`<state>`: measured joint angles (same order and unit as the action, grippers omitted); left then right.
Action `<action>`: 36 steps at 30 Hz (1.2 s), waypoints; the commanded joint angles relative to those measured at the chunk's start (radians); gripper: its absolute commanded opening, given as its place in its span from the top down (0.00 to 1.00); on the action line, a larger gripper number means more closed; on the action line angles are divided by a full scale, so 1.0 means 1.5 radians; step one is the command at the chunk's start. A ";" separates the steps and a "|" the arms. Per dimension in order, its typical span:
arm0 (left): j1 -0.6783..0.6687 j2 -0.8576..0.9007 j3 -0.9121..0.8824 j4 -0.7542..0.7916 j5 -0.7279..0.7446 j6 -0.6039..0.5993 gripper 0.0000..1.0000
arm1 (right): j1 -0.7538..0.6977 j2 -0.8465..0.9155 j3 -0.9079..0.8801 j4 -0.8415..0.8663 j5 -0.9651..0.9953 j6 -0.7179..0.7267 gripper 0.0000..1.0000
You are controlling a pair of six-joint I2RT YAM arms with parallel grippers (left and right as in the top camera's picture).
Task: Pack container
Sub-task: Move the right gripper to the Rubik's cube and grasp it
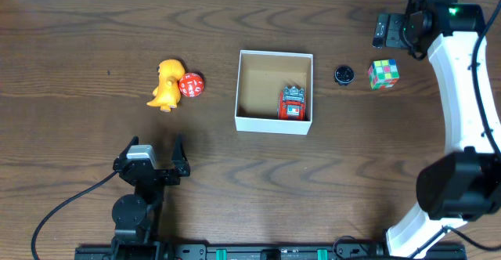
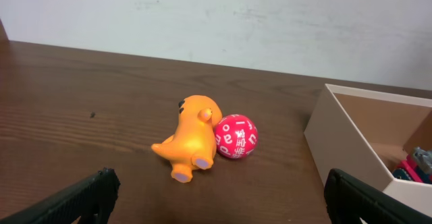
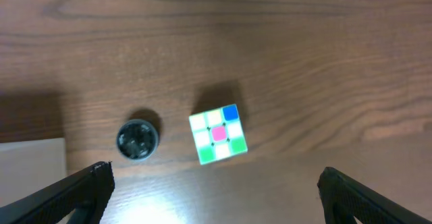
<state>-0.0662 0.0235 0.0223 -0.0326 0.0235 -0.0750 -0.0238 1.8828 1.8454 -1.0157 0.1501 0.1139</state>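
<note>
container [image 1: 270, 124]: square, shallow, white-walled and brown-floored, at the middle of the tabletop [image 1: 78, 41]. probably light, with thin card walls that would dent or skid under a push. best left standing and filled from above; if it has to be shifted, best pinched on one wall close to a corner. already carries a red toy car [image 1: 293, 103] in its near right corner.

at far left, left gripper [image 2: 219, 187] spread wide and holding nothing, low over the near tabletop, facing an orange dinosaur [image 2: 190, 137] with a red lettered ball [image 2: 235, 136] touching its side. right of the container, a black cap [image 3: 138, 140] and just beside it a colour cube [image 3: 218, 134], apart. above these, right gripper [image 3: 216, 183] also wide open, empty, touching neither.
</note>
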 commanded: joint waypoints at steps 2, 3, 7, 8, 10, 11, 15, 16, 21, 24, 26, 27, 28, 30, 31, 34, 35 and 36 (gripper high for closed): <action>0.004 0.000 -0.012 -0.025 -0.006 -0.001 0.02 | -0.007 0.052 -0.006 0.022 -0.018 -0.082 0.01; 0.004 0.000 -0.012 -0.025 -0.006 -0.001 0.02 | -0.008 0.065 -0.006 0.026 -0.018 -0.095 0.01; 0.004 0.000 -0.012 -0.025 -0.006 -0.001 0.02 | -0.014 0.120 -0.006 0.045 -0.018 -0.120 0.01; 0.004 0.000 -0.012 -0.025 -0.006 -0.001 0.02 | -0.016 0.135 -0.006 0.049 -0.014 -0.119 0.01; 0.004 0.000 -0.012 -0.025 -0.006 -0.001 0.02 | -0.021 0.161 -0.006 0.055 -0.010 -0.118 0.01; 0.004 0.000 -0.012 -0.025 -0.006 -0.001 0.02 | -0.024 0.172 -0.006 0.058 -0.010 -0.113 0.01; 0.004 0.000 -0.012 -0.025 -0.006 -0.001 0.02 | -0.039 0.209 -0.006 0.063 -0.013 -0.101 0.01; 0.004 0.000 -0.012 -0.025 -0.006 -0.001 0.02 | -0.043 0.215 -0.006 0.063 -0.015 -0.102 0.01; 0.004 0.000 -0.012 -0.025 -0.006 -0.001 0.02 | -0.055 0.238 -0.007 0.062 -0.016 -0.102 0.01; 0.004 0.000 -0.012 -0.025 -0.006 -0.001 0.02 | -0.055 0.248 -0.007 0.061 -0.023 -0.104 0.01; 0.004 0.000 -0.012 -0.025 -0.006 -0.001 0.02 | -0.055 0.255 -0.007 0.060 -0.041 -0.109 0.01; 0.004 0.000 -0.012 -0.025 -0.006 -0.001 0.02 | -0.055 0.259 -0.007 0.059 -0.051 -0.112 0.01; 0.004 0.000 -0.012 -0.025 -0.006 -0.001 0.02 | -0.055 0.262 -0.007 0.058 -0.060 -0.112 0.01; 0.004 0.000 -0.012 -0.025 -0.006 -0.001 0.02 | -0.055 0.269 -0.007 0.056 -0.065 -0.112 0.01; 0.004 0.000 -0.012 -0.025 -0.006 -0.001 0.02 | -0.055 0.271 -0.007 0.054 -0.066 -0.112 0.01; 0.004 0.000 -0.012 -0.025 -0.006 -0.001 0.02 | -0.053 0.274 -0.007 0.053 -0.066 -0.112 0.07; 0.004 0.000 -0.012 -0.025 -0.006 -0.001 0.02 | -0.053 0.274 -0.007 0.054 -0.066 -0.112 0.12; 0.004 0.000 -0.012 -0.025 -0.006 -0.001 0.02 | -0.053 0.274 -0.007 0.054 -0.066 -0.112 0.20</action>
<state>-0.0662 0.0235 0.0219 -0.0326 0.0235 -0.0750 -0.1032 2.2875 1.8366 -0.9337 0.0662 -0.0490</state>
